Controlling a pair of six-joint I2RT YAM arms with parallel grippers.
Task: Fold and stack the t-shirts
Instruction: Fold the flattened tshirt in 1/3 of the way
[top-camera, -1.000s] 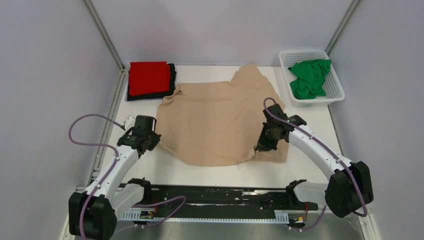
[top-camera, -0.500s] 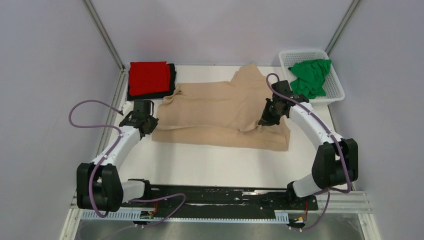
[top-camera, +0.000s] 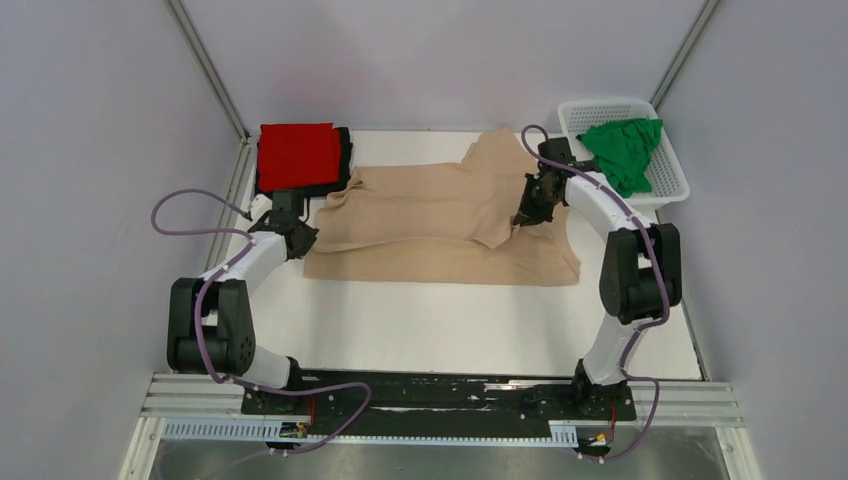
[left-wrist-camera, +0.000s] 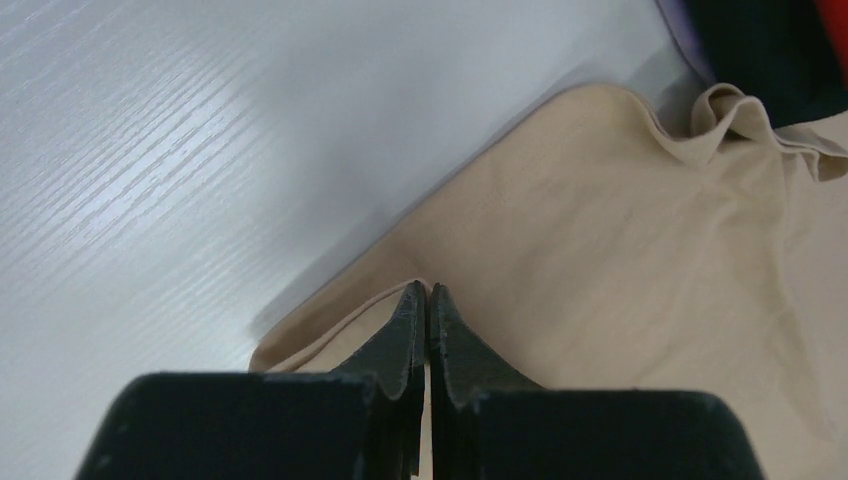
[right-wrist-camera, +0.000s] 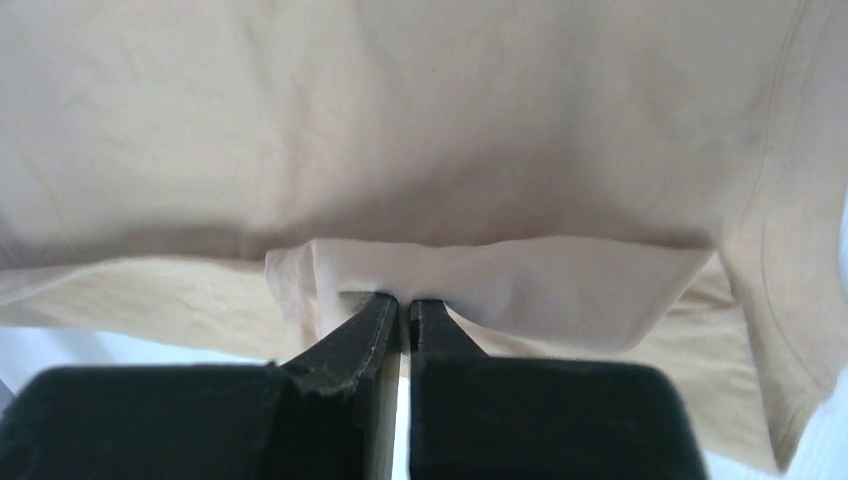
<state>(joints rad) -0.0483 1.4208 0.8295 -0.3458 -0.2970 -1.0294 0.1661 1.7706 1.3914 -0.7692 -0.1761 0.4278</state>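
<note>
Stock as I see it from my station, largest first.

1. Bench (top-camera: 450, 330): white top, with a faint wood grain in the left wrist view.
2. Beige t-shirt (top-camera: 430, 215): plain tan cloth, lying across the far half of the bench from left to right. It is doubled over itself, with a lower band showing along its near side. One sleeve points at the far edge, and a rumpled sleeve on the left lies just beside the black shirt.
3. Basket (top-camera: 672, 185): white plastic lattice, at the far right corner.
4. Green t-shirt (top-camera: 620, 150): bright green, crumpled inside the basket.
5. Black t-shirt (top-camera: 346, 160): folded flat at the far left corner, in the stack, with a greyish-purple cloth under it.
6. Red t-shirt (top-camera: 298, 155): folded square, on top of the black one.
7. Left gripper (left-wrist-camera: 427, 295): fingers pressed together, pinching the left edge of the beige t-shirt.
8. Right gripper (right-wrist-camera: 405, 305): fingers pressed together, pinching a turned-up fold of the beige t-shirt toward its right end.
</note>
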